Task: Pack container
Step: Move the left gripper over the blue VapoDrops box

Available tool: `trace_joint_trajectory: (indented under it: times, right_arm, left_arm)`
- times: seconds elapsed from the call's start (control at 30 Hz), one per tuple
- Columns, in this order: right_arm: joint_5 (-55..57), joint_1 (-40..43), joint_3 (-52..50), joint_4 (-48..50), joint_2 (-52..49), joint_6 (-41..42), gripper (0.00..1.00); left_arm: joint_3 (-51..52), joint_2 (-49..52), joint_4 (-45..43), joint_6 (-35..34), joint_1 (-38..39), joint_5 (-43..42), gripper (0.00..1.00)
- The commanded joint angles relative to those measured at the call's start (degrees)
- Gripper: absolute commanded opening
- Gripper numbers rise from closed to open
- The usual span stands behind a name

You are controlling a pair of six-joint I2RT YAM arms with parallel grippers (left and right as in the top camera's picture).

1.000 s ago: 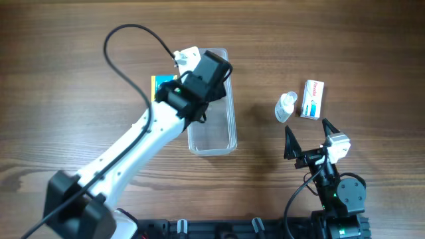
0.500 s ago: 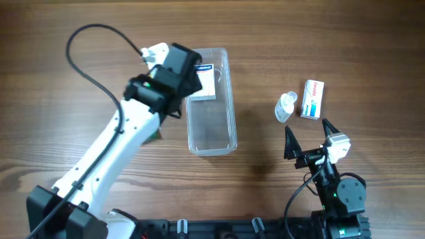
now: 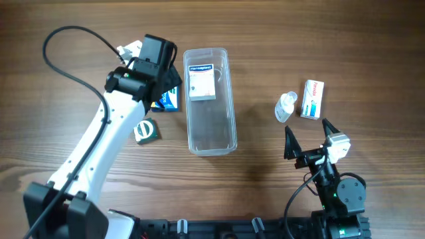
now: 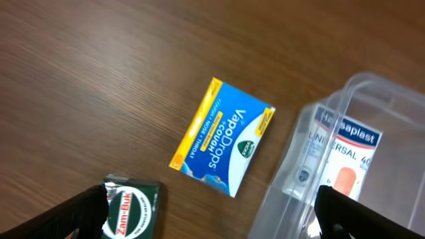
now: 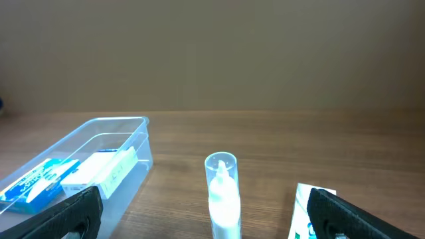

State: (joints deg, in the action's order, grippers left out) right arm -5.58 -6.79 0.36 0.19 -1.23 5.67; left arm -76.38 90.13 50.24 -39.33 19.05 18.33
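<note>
The container (image 3: 211, 127) is a clear long tub in the middle of the table, with a white plaster box (image 3: 202, 81) lying flat in its far end. My left gripper (image 3: 166, 83) hovers open and empty just left of the tub, above a blue VapoDrops box (image 4: 222, 136). A green Zam-Buk box (image 4: 129, 211) lies near its left fingertip, and the tub wall (image 4: 302, 166) is by the right one. My right gripper (image 3: 308, 133) stands open and empty near the front right, facing a small clear bottle (image 5: 221, 192).
A white box with red and blue print (image 3: 312, 98) lies right of the bottle (image 3: 285, 106). The green box (image 3: 145, 131) sits left of the tub, nearer the front than the blue box (image 3: 169, 101). The left arm's black cable loops over the back left.
My left gripper has swung left from above the container and opened fully, leaving the white plaster box inside the tub. The green box is now uncovered. The right arm has not moved.
</note>
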Motion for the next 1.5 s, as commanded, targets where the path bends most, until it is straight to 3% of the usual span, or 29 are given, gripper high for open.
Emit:
trace_joint_trajectory:
  times: [0.0,0.37,0.5,0.83,1.07,1.47]
  right_arm:
    - [-0.92,0.24,-0.04,0.22,-0.17,-1.07,1.0]
    - [-0.92,0.24,-0.04,0.22,-0.17,-1.05,1.0]
    - [-0.92,0.24,-0.04,0.22,-0.17,-1.03,1.0]
    - [-0.92,0.24,-0.04,0.22,-0.17,-1.05,1.0]
    - [-0.92,0.24,-0.04,0.22,-0.17,-1.05,1.0]
    - [-0.92,0.24,-0.04,0.22,-0.17,-1.03,1.0]
  left_arm:
    - [-0.33,4.44,-0.68,3.37,-0.42,-4.44,1.0]
    - [-0.33,11.37,-1.86,3.43,-0.44,-6.05,1.0]
    - [-0.33,11.37,-4.28,9.29,-0.44,-11.52,0.99]
    - [-0.33,11.37,-4.61,10.67,-0.59,-10.84,1.0]
    - [-0.33,11.37,-4.55,10.75,-0.59,-3.56,1.0]
    - [-0.33,11.96,-4.61,15.17,-2.54,-5.38,1.0]
